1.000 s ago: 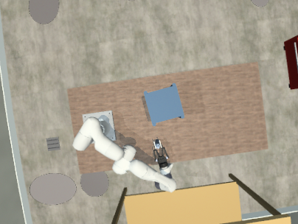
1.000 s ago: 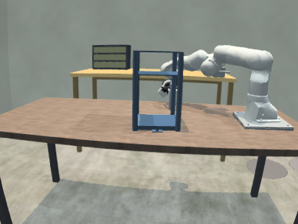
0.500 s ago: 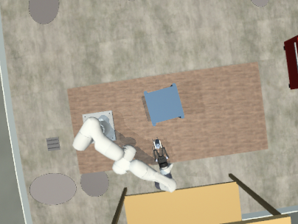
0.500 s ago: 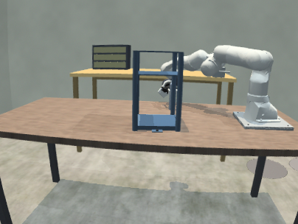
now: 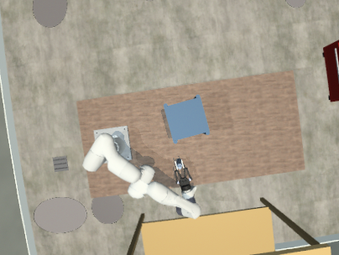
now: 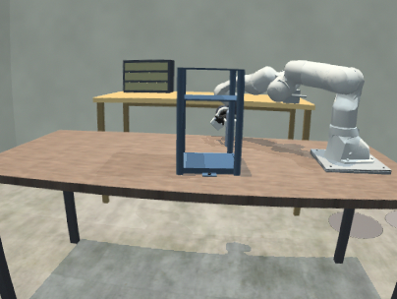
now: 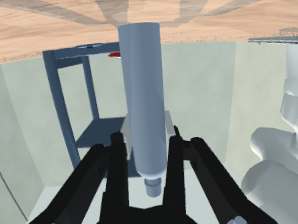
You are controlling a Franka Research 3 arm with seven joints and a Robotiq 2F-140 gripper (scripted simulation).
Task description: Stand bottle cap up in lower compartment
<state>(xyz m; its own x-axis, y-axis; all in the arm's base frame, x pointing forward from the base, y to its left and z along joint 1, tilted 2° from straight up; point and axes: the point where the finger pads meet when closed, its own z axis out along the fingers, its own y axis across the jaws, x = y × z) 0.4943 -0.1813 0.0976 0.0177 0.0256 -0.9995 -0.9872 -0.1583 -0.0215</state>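
My gripper point(image 7: 148, 121) point(image 5: 181, 171) point(image 6: 219, 118) is shut on the pale blue bottle point(image 7: 143, 83) point(image 5: 179, 163), gripping it near its cap end. The bottle still stands on the table point(image 5: 252, 126) point(image 6: 98, 157). The blue shelving unit point(image 5: 186, 118) point(image 6: 181, 123) point(image 7: 59, 96) stands a little way ahead of the gripper, with its front towards me. Its lower compartment is empty. In the exterior view the gripper shows behind the unit, through its open frame, and the bottle is mostly hidden by a post.
The robot base point(image 5: 122, 138) point(image 6: 350, 162) is bolted to the table's edge. A yellow side table point(image 5: 210, 232) point(image 6: 147, 98) with a drawer cabinet point(image 6: 148, 76) stands close behind the arm. A red object point(image 5: 333, 75) lies off the table.
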